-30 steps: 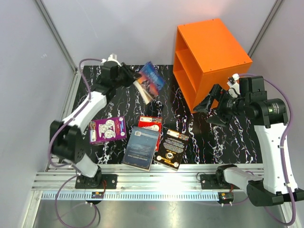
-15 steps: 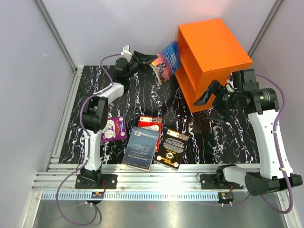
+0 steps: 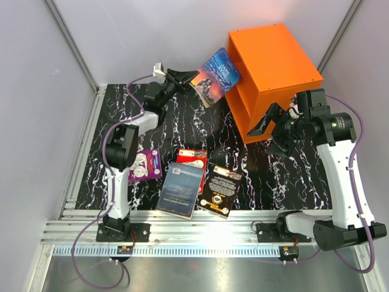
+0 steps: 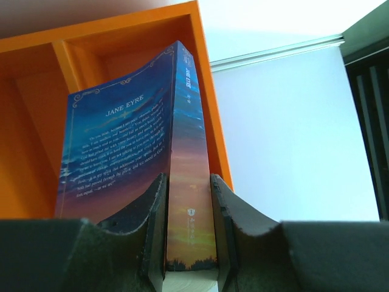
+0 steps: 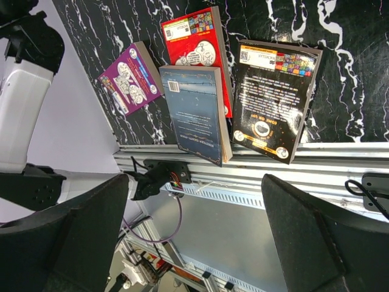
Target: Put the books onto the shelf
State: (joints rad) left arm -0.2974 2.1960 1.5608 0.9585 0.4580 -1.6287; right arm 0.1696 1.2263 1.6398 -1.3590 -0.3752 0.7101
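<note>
Left wrist view shows you the left gripper (image 4: 186, 188) pinching the blue-orange book (image 4: 121, 140) by its covers, upright at the open front of the orange shelf (image 4: 36, 121). Your right gripper (image 5: 194, 179) is spread wide and holds nothing. The red-and-white book (image 3: 193, 159), grey-blue book (image 3: 181, 188), black book (image 3: 220, 190) and purple book (image 3: 140, 165) lie on the table (image 3: 292, 176).

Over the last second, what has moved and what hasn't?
The left gripper, shut on the Jane Eyre book, swung it right, from over the back of the table to the open front of the orange shelf. The right gripper, open, shifted slightly beside the shelf. The purple book, red-and-white book, grey-blue book and black book lie unmoved.
</note>
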